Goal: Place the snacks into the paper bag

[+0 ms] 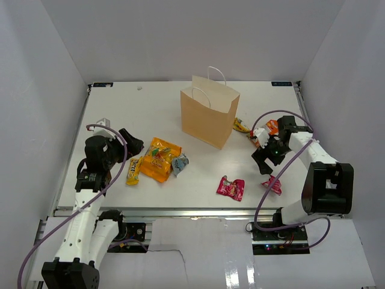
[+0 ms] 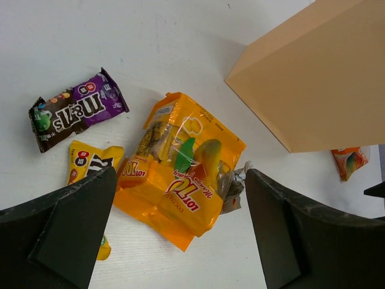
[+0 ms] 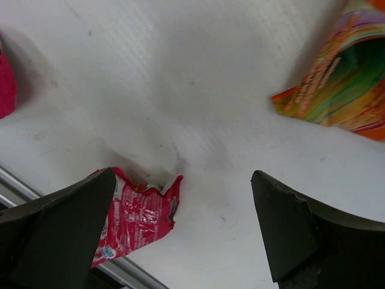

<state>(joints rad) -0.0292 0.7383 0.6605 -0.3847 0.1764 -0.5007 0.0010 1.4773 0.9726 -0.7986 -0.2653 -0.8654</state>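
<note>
Both claws are spread wide and grip nothing. The left claw (image 2: 180, 241) hangs over the large orange bag (image 2: 180, 174) at lower left of the top view, probably lining up a grab. The right claw (image 3: 180, 229) hovers beside a crinkled red pack (image 3: 138, 217) at lower right. The paper bag (image 1: 207, 117), tan with white cord handles, stands upright at upper centre of the table (image 1: 120, 108), apart from both, its mouth facing up for loading. Its inside is hidden.
</note>
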